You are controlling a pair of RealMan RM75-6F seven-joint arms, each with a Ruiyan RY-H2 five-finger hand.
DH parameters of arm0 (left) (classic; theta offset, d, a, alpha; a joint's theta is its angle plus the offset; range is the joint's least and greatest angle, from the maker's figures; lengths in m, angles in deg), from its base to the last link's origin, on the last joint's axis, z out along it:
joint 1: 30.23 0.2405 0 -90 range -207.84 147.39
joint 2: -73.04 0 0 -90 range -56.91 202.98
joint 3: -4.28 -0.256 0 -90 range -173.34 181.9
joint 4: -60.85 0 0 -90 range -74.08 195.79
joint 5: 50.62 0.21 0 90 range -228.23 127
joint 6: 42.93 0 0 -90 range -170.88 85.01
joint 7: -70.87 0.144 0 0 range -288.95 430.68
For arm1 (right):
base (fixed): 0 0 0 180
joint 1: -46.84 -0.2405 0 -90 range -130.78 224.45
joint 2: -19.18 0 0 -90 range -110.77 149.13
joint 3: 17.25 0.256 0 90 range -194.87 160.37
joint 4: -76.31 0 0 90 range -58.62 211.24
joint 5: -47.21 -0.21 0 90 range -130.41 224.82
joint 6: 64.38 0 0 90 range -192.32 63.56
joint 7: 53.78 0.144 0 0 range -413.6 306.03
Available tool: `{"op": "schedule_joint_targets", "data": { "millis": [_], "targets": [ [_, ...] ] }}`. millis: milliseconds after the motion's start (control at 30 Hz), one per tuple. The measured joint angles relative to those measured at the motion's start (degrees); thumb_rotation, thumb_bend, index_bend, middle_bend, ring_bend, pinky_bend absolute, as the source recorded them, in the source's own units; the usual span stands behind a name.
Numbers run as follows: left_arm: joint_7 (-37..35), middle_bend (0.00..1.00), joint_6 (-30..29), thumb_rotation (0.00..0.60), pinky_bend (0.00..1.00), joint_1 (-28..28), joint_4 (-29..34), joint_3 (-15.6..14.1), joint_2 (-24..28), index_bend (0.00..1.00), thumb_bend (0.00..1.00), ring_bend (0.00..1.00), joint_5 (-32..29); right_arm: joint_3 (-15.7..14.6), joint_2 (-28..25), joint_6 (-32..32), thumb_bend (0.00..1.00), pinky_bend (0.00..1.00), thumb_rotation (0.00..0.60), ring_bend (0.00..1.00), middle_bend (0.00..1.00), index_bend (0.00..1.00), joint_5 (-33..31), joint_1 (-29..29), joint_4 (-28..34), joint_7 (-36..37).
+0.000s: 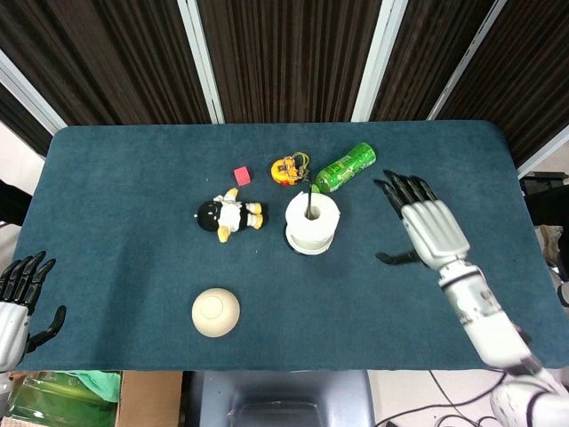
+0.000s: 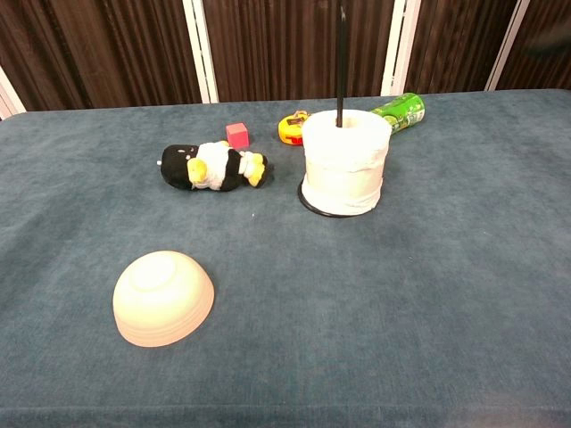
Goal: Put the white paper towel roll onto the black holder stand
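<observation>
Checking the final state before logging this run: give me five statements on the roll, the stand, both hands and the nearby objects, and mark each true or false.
1. The white paper towel roll sits on the black holder stand, the rod rising through its core. True.
2. The right hand holds the roll. False: it is open, off to the roll's right, touching nothing.
3. The green bottle stands upright. False: it lies on its side behind the roll.
4. The bowl rests upside down on the table. True.
5. The left hand grips the plush penguin. False: it is at the table's near left edge, far from the toy, holding nothing.
</observation>
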Motion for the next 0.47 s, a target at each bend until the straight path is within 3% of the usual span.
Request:
{"op": "schedule_joint_targets", "data": {
  "millis": [133,233,333,467],
  "targets": [
    [0.9,0.0,-0.1,0.6,0.08,0.1,0.3,-0.1,0.0,0.0,0.44,0.0,0.3,-6.9,6.8,15.0,0.16,0.0,0.6,0.0,0.0,0.0,17.0,16.5,-5.4,-2.8],
    [1.2,0.0,-0.1,0.6,0.08,0.2,0.4,-0.2,0.1,0.0,0.44,0.0,0.4,-9.6,14.1,22.9,0.16,0.0,0.6,0.0,0.0,0.0,22.4,25.5,-12.4,-1.8],
    [1.2,0.0,-0.1,0.6,0.08,0.2,0.5,-0.1,0.1,0.0,0.44,0.0,0.4,-10.2,18.7,25.8,0.16,0.0,0.6,0.0,0.0,0.0,23.8,29.4,-17.0,-0.6],
    [1.2,0.0,-0.1,0.6,0.08,0.2,0.5,-0.1,0.1,0.0,0.44,0.0,0.4,-10.0,19.4,27.0,0.16,0.0,0.6,0.0,0.0,0.0,25.4,31.2,-19.4,0.3]
  ]
}}
